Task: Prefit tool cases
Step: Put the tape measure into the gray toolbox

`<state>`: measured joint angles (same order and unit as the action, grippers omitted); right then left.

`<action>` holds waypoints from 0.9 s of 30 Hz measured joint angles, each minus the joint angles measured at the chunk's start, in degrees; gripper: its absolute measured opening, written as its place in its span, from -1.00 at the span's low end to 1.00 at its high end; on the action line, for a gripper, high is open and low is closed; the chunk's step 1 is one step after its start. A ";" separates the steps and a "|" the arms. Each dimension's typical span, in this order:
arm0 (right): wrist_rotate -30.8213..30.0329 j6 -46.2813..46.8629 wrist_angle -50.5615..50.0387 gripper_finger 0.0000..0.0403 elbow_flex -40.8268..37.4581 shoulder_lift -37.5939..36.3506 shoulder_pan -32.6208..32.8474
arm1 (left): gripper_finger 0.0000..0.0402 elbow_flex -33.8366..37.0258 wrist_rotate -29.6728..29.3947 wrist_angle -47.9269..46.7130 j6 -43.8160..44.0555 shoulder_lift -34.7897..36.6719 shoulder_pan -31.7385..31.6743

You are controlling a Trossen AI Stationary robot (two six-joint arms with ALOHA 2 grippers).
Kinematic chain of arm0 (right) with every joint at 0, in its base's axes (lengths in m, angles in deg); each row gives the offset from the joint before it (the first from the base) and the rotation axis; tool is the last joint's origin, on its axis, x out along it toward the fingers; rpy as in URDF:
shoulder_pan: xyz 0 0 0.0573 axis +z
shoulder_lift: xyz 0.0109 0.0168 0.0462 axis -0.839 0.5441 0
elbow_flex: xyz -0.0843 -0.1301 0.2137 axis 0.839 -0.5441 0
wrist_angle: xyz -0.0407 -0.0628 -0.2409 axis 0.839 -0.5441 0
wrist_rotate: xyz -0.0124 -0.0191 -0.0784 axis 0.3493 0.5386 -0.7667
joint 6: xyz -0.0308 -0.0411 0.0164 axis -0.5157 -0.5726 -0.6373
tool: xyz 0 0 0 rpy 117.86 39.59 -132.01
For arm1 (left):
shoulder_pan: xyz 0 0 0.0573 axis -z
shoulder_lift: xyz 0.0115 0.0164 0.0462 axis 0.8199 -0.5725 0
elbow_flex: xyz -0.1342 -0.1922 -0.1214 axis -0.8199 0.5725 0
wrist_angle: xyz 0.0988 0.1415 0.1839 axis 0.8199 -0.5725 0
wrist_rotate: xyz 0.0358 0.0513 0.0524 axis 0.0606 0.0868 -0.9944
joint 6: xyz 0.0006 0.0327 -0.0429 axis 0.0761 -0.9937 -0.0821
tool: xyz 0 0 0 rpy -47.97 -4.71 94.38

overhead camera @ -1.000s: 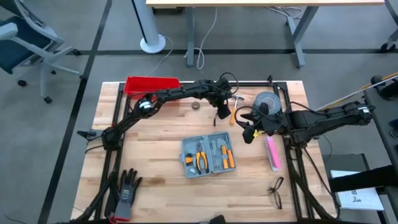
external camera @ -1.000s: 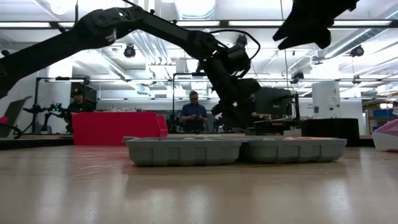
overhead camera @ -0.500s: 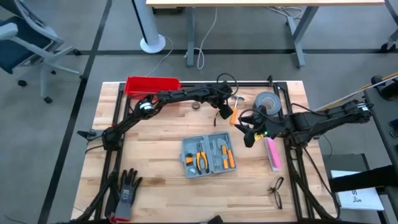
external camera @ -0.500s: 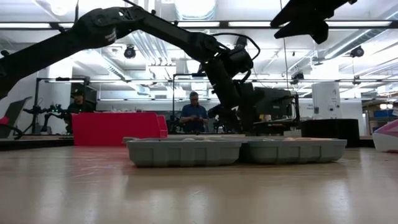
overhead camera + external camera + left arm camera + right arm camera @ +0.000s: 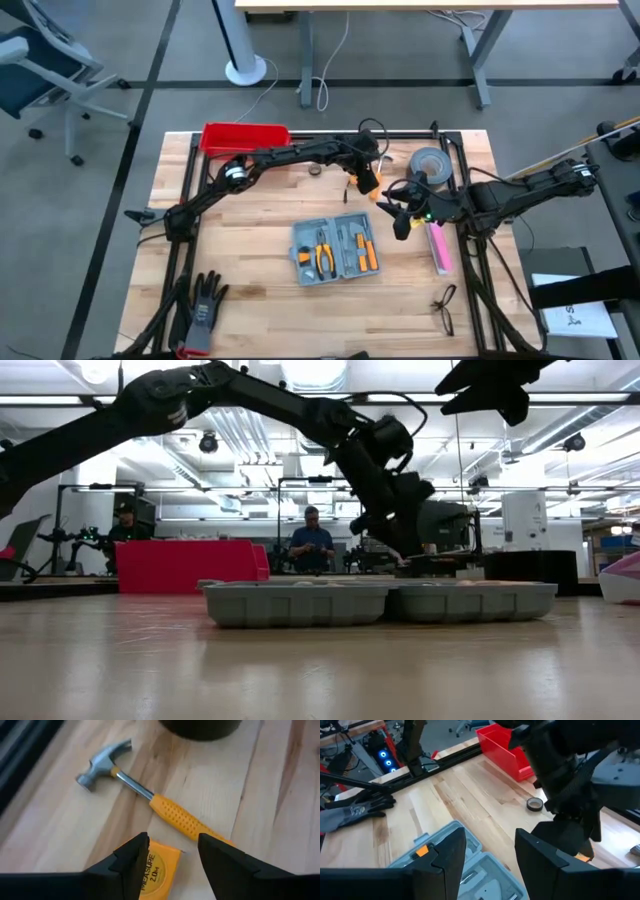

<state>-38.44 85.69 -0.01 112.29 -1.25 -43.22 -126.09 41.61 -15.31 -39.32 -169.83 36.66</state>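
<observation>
Left gripper (image 5: 365,182) hangs beyond the far edge of the open tool case (image 5: 336,249), its fingers (image 5: 131,855) spread to either side of a yellow tape measure (image 5: 155,872) without visibly gripping it; the low view shows the gripper (image 5: 408,550) raised above the table (image 5: 260,205). Just past the tape measure lies a hammer (image 5: 150,797) with a yellow handle, farther from the case. Right gripper (image 5: 398,222) hovers off the case's right side, well above the table, fingers (image 5: 447,857) partly open and empty. That case lies flat near the table's middle, both halves open, with orange-handled tools in its grey slots. Behind the case at the table's far edge sits a red bin (image 5: 245,136), and a grey tape roll (image 5: 430,163) sits to the far right of the case. A pink object (image 5: 439,246) lies right of the case, and black gloves (image 5: 203,305) lie to its near left.
</observation>
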 joint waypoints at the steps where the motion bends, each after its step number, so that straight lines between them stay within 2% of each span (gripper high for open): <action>1: -0.04 -0.02 0.04 -0.26 0.00 0.00 0.13 | -0.10 -0.45 0.00 -0.82 0.19 0.03 0.00; 5: -0.03 -0.25 0.11 -0.25 0.00 0.00 0.20 | -0.13 -1.51 0.08 -5.96 2.00 0.03 0.27; 13: 0.01 -0.93 1.94 -0.24 0.00 0.20 0.21 | -0.17 -1.43 1.31 -8.12 6.69 0.03 0.90; 21: 0.22 -1.63 3.46 -0.27 0.00 0.20 1.72 | -0.12 -0.59 1.55 -8.99 12.09 0.06 1.27; 27: 0.20 -1.46 3.50 -0.24 0.00 0.20 3.34 | -0.11 -0.46 1.31 -13.69 14.12 0.06 2.29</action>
<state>-38.24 84.22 3.49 112.29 -1.05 -39.89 -126.56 42.92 -29.00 -25.19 -169.77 38.95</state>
